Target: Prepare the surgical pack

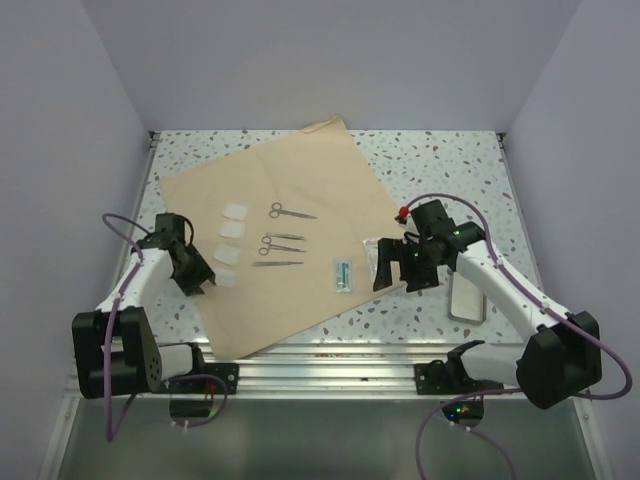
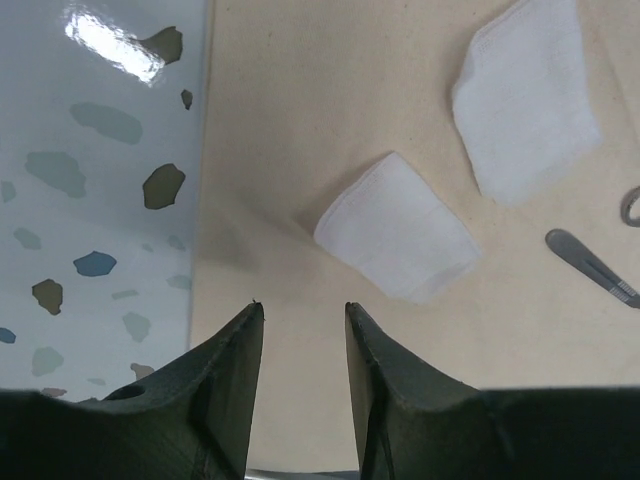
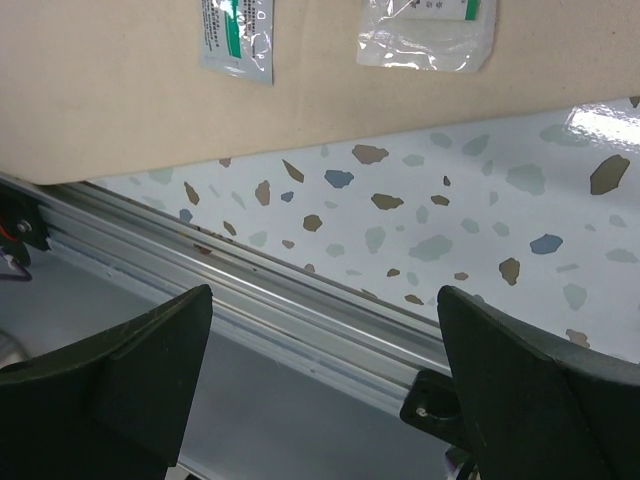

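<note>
Across the middle of the tabletop [image 1: 440,160], the surgical pack [image 1: 300,165] lies spread as a wide flat tan sheet, set askew with one corner toward 12 o'clock. Four white gauze squares [image 1: 231,231] sit in a column on its 9 o'clock side. Scissors [image 1: 289,211] and forceps [image 1: 282,242] lie at its centre. A green-labelled packet [image 1: 343,273] and a clear pouch [image 1: 369,247] rest toward its 4 o'clock side.

The left tool [image 2: 303,312] is at the sheet's 8 o'clock edge, its fingers a narrow gap apart with nothing between them. They point over the tan paper just inside its border, and one gauze square lies just beyond the tips. Whether the tips touch the paper cannot be told.

The right tool [image 3: 325,295] is at the sheet's 4 o'clock edge, near the pouch, fingers spread wide and empty. Its wrist view shows bare speckled tabletop and the metal rail [image 3: 250,300] between them. A small tray [image 1: 467,296] sits beside the right arm, off the sheet at 4 o'clock.
</note>
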Controlling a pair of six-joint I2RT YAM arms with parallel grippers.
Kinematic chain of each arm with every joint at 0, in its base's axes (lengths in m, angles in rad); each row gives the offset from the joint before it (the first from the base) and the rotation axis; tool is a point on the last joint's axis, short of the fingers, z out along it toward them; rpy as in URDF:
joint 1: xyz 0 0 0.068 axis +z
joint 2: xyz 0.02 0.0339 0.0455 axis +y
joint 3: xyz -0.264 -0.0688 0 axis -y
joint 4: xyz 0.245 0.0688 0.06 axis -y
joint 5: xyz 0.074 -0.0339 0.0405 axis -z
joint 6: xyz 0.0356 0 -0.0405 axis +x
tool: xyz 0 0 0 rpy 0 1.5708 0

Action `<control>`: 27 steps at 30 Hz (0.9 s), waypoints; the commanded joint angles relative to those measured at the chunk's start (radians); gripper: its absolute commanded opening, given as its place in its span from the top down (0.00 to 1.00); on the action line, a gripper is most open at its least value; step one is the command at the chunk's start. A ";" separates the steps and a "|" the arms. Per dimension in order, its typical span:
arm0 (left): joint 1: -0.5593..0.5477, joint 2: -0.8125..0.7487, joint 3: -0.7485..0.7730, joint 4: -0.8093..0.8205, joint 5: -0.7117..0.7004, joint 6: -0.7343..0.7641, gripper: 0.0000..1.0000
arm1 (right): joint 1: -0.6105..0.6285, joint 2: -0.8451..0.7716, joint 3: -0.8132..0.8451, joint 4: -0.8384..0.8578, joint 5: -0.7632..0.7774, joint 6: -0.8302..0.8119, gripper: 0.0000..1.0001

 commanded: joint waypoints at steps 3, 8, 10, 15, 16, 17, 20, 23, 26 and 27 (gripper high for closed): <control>0.006 0.000 0.019 0.063 0.080 -0.028 0.57 | 0.000 -0.009 -0.007 0.020 -0.031 -0.001 0.01; 0.006 0.012 -0.017 0.092 0.059 -0.028 0.58 | 0.001 -0.007 0.004 0.013 -0.030 -0.002 0.01; 0.006 0.013 -0.025 0.106 0.054 -0.028 0.59 | 0.000 -0.009 0.003 0.013 -0.028 -0.002 0.01; 0.006 0.050 -0.013 0.155 0.057 -0.024 0.63 | 0.000 -0.011 -0.010 0.017 -0.036 -0.001 0.01; 0.007 0.055 -0.010 0.161 0.052 -0.022 0.63 | 0.000 -0.012 -0.013 0.016 -0.036 -0.001 0.01; 0.006 0.065 -0.007 0.165 0.049 -0.022 0.64 | 0.001 -0.011 -0.014 0.016 -0.034 -0.001 0.01; 0.006 0.084 -0.005 0.181 0.040 -0.020 0.65 | 0.001 -0.011 -0.016 0.017 -0.031 -0.004 0.01; 0.006 0.105 -0.004 0.197 0.040 -0.019 0.66 | 0.001 -0.011 -0.019 0.019 -0.031 -0.002 0.01; 0.006 0.121 -0.001 0.215 0.042 -0.019 0.69 | 0.001 -0.011 -0.027 0.020 -0.031 -0.002 0.01; 0.006 0.125 0.004 0.221 0.043 -0.017 0.72 | 0.001 -0.009 -0.027 0.022 -0.030 -0.002 0.01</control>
